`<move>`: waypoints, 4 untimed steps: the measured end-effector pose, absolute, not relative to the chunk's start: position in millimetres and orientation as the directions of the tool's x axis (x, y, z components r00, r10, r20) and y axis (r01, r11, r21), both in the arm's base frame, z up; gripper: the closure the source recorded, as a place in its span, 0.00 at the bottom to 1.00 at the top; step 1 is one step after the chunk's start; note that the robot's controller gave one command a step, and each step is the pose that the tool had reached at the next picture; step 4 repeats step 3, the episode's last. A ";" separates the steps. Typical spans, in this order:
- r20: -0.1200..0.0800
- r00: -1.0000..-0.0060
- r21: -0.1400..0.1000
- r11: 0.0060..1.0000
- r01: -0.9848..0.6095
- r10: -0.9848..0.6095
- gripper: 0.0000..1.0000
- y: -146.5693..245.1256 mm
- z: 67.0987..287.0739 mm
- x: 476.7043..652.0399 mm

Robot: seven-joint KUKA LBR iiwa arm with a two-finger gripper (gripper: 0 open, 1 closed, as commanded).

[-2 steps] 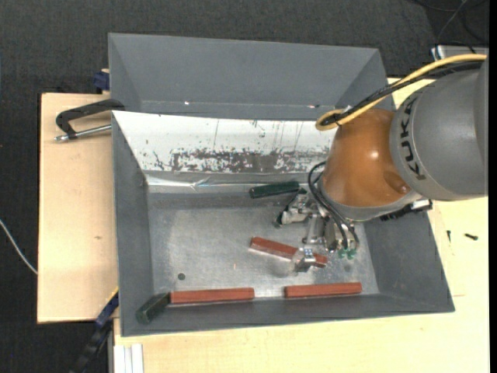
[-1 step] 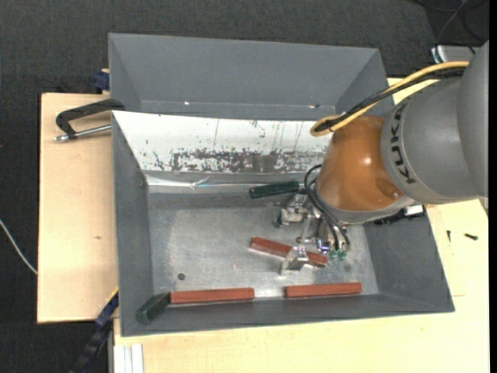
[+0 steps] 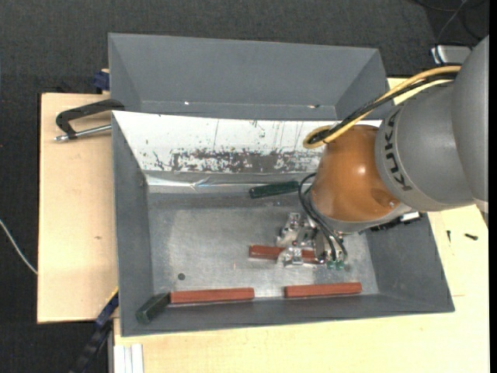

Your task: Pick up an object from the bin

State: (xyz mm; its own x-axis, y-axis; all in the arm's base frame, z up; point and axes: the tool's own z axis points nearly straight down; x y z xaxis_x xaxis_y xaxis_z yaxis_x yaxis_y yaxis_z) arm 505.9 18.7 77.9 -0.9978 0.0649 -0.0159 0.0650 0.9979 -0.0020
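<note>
Grey metal bin [image 3: 128,231]. Left front corner: one dark block [image 3: 152,308], touching end of long red bar [image 3: 211,294] that lies along front wall. Centre of floor: short red bar [image 3: 264,252], its right end running under my pincer [image 3: 304,249]. By back wall: one dark green stick [image 3: 273,189], lying flat. Pincer sits low over short red bar; how far open, cannot tell, nor whether it grips. Right front: second red bar [image 3: 322,290] along front wall. Red bars: three in all.

Gripper [image 3: 309,249] over bar [image 3: 262,252], bin [image 3: 202,235] ctr
</note>
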 end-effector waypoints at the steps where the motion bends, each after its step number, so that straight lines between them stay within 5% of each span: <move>1: -0.016 -0.998 -0.002 0.998 0.065 0.065 1.00 18.7 77.9 505.9; 4: -0.005 -0.998 0.000 0.998 0.065 0.065 1.00 19.7 83.0 503.7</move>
